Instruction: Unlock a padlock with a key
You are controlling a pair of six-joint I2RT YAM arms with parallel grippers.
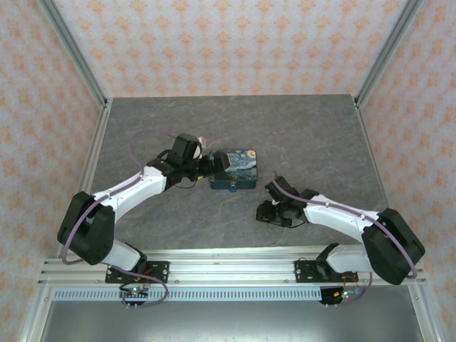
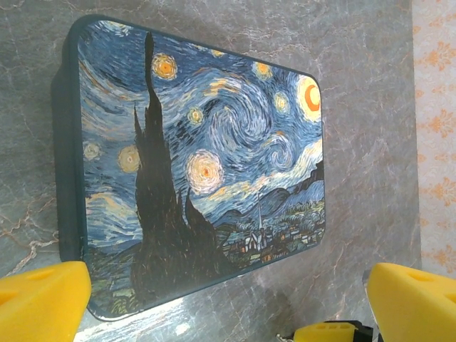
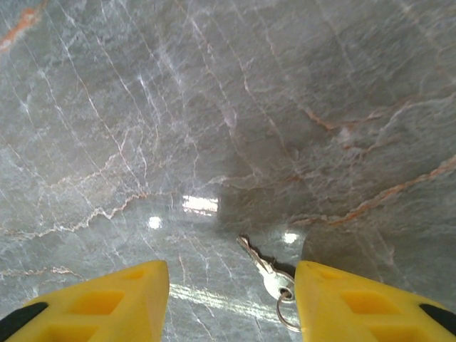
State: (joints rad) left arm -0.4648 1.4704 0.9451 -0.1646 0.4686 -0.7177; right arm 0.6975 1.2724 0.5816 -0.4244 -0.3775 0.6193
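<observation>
The left claw (image 2: pixel 228 310) is spread wide, facing a Starry Night tin (image 2: pixel 206 164); the right claw (image 3: pixel 231 303), released, straddles a small ringed key (image 3: pixel 269 274) on the marble tabletop (image 3: pixel 214 107).

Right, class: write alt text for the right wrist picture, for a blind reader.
A small silver key on a ring lies on a grey marbled table, between the yellow fingers of the open right claw.

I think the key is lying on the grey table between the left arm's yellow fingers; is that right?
Not quite: the key lies on the grey table between the right arm's yellow fingers, not the left's, as the right wrist view shows. The left fingers flank a painted box instead.
</observation>
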